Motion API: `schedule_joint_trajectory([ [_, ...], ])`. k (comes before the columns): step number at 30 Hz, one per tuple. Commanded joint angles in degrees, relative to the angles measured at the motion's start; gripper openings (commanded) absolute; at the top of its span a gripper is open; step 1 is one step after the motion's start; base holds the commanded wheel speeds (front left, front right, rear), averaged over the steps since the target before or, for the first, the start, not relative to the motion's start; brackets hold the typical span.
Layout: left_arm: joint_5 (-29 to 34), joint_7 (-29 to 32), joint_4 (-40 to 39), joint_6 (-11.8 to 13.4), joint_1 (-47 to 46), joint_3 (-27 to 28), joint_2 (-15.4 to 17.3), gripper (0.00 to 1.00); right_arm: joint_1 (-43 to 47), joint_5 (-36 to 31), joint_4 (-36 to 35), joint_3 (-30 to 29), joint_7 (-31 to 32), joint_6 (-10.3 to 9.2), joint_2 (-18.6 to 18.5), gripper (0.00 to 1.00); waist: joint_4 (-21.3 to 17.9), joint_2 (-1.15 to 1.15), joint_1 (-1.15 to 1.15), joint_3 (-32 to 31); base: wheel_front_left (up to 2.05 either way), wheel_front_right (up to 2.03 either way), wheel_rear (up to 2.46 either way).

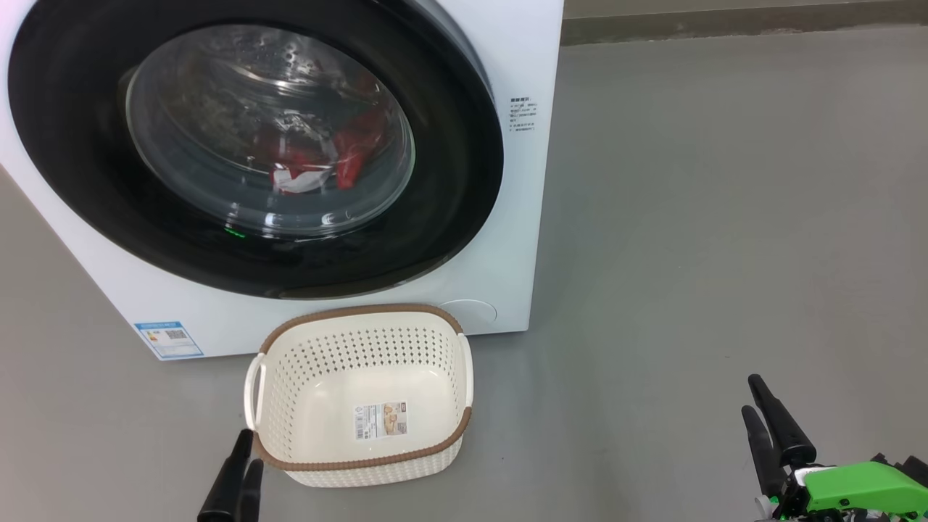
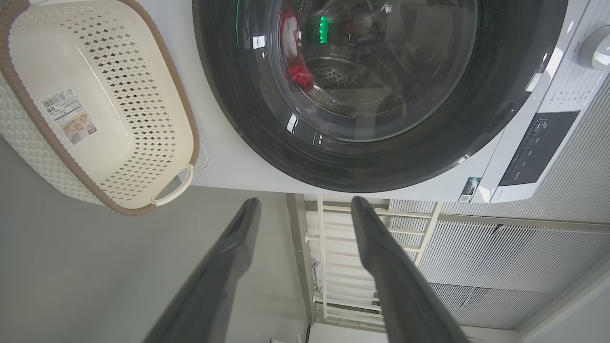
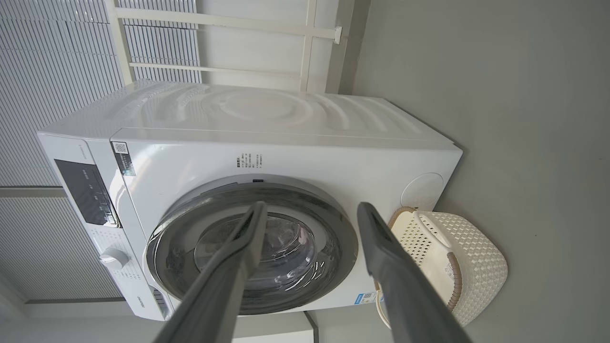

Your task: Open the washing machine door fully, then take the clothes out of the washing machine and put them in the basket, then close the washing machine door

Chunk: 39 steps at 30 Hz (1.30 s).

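Status: washing machine door (image 1: 254, 145) is closed, flush on the front of the washing machine (image 1: 518, 232). So this is step one and nothing is unloaded yet.
Clothes (image 1: 348, 156) are inside the drum, red with a white patch, seen through the glass.
Basket (image 1: 362, 313) sits on the floor just in front of the machine's lower front. It's empty, with a paper sticker (image 1: 380, 420) on its bottom.

Left gripper (image 2: 306, 202): jaws spread wide, nothing in them. It's low in front of the machine, near the basket's outer corner, and its wrist view shows a gap between them.
Right gripper (image 3: 312, 206): also spread wide and empty, further out from the machine front, pointing at the door.

Opening, my read:
- The rim seems to have a recess on the edge nearest the small printed text (image 1: 523, 116) on the machine front. The hinge is probably opposite.
- Hook one finger into that recess. Don't pinch the rim: it's glossy black, rounded and likely slippery.
- Pull along the door's arc, not straight out.
- Swing it all the way, or the bulging glass bowl will crowd the reach into the drum.
- The basket is right below the door, so watch the arm there.

Materials:
- Machine: smooth white panels, perforated steel drum.
- Basket: cream perforated plastic, rounded rectangle, brown woven-look rim, two loop handles. It's light and will likely skid on the smooth grey floor if bumped.
- Clothes: soft and crumpled, so grab a bunch, not an edge.
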Motion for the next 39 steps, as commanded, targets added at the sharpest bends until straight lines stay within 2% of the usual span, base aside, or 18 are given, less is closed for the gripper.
schedule_joint_trajectory([
  [1, 0.3, -0.4, -1.3, 0.0, -1.4, 0.0, 0.4, 1.0, -1.6, -0.3, -1.4, 0.2, -0.4, 0.0, -0.5, 1.0, 0.0, 0.0, 0.02, 0.0, 0.0, 0.0, 0.0],
  [5, 1.2, -1.2, -1.4, 0.0, -1.5, -0.5, 0.7, 1.0, -1.8, -1.0, -1.4, 1.0, -1.1, 0.0, -0.7, 1.0, 0.0, 0.0, 0.13, -0.4, 0.0, 0.0, 0.0],
  [9, 2.3, -1.7, -1.4, 0.0, -1.5, -1.0, 0.9, 1.0, -1.9, -2.1, -1.2, 1.7, -1.7, 0.0, -1.0, 1.0, -0.1, 0.0, 0.02, -0.5, 0.0, 0.0, 0.0],
  [14, 5.2, -2.6, -1.8, -0.1, -1.6, -1.3, 1.1, 1.0, -2.3, -5.4, -1.1, 2.4, -2.6, -0.01, -1.2, 1.0, -0.1, 0.0, 0.0, -0.6, 0.0, 0.0, 0.0],
  [39, 27.0, -6.8, -4.4, 0.2, -2.0, -1.9, 1.2, 1.0, -3.2, -26.8, -2.8, 5.1, -6.8, -0.01, -1.0, 1.0, -0.2, 0.0, 0.0, -1.3, 0.0, 0.0, 0.0],
])
